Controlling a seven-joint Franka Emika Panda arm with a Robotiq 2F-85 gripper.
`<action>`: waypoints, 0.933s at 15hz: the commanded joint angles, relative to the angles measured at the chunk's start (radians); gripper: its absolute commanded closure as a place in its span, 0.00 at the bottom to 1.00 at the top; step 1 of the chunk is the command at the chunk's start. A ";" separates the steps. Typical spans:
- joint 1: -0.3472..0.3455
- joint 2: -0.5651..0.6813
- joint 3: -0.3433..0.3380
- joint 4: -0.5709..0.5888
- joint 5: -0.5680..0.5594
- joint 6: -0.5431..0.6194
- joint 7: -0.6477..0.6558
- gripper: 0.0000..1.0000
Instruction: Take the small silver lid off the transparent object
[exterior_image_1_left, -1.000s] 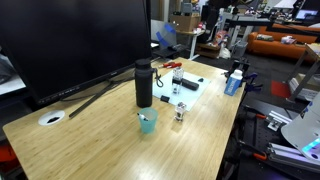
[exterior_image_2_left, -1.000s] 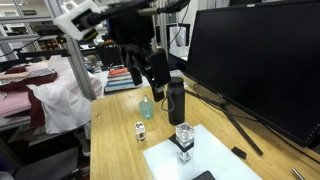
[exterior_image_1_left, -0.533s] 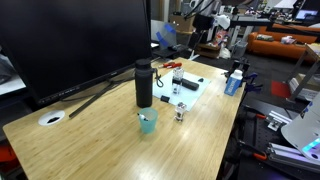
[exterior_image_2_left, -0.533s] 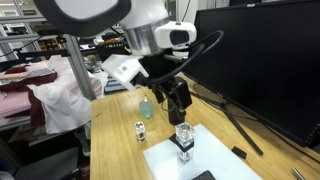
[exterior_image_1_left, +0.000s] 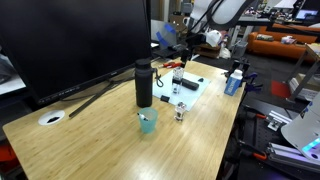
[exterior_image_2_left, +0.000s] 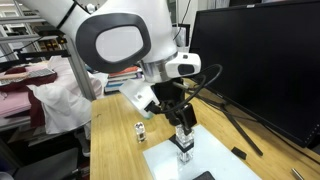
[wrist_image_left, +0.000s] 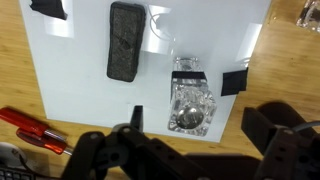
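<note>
The transparent object (wrist_image_left: 190, 100) stands upright on a white sheet (wrist_image_left: 80, 90). Seen from above in the wrist view, the small silver lid (wrist_image_left: 193, 117) sits on its (exterior_image_1_left: 178, 86) top. It also shows in both exterior views (exterior_image_2_left: 184, 142). My gripper (wrist_image_left: 200, 120) is open, directly above it, with one finger on each side and not touching it. In both exterior views the gripper (exterior_image_1_left: 183, 62) (exterior_image_2_left: 183, 120) hangs just over the container's top.
A tall black bottle (exterior_image_1_left: 144, 84), a teal cup (exterior_image_1_left: 148, 122) and a short clear jar (exterior_image_1_left: 180, 113) (exterior_image_2_left: 140, 131) stand on the wooden table (exterior_image_1_left: 90, 140). On the sheet lie a black block (wrist_image_left: 125, 40) and a small black square (wrist_image_left: 235, 82); a red screwdriver (wrist_image_left: 25, 128) lies beside it. A large monitor (exterior_image_1_left: 70, 40) stands behind.
The arm has swung in over the table and come down, so the open gripper now hangs right above the transparent object. The objects have not moved.
</note>
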 joint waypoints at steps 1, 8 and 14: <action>-0.014 -0.004 0.014 0.001 0.001 -0.003 -0.001 0.00; -0.004 0.016 0.024 0.012 -0.061 0.008 0.046 0.00; 0.000 0.041 0.043 0.030 -0.062 -0.008 0.050 0.00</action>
